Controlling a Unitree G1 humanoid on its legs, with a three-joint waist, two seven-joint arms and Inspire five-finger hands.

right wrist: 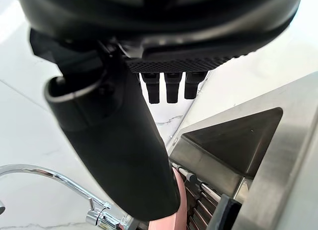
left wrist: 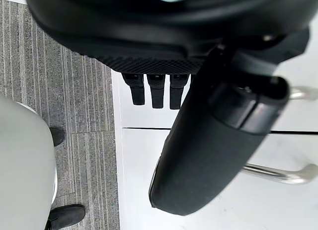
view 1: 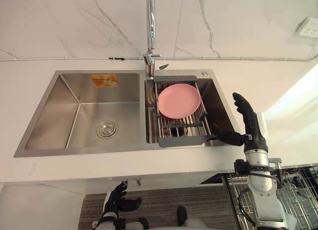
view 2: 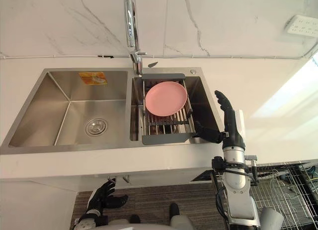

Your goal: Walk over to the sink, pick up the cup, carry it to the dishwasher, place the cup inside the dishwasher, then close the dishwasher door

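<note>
Right hand (view 1: 251,124): fingers (view 1: 243,105) straight and spread, holding nothing, over the right rim of the sink (view 1: 79,115), centre-right of frame.
Left hand (view 1: 117,196): relaxed, empty, at bottom left below the counter (view 1: 30,66) edge.
Cup: cannot make one out. The rack (view 1: 181,139) in the right basin carries a pink plate (view 1: 179,101), just left of my thumb (a cup may sit beneath it).
Risk: reaching in blind, I could knock the plate off the rack or snag its wires.
</note>
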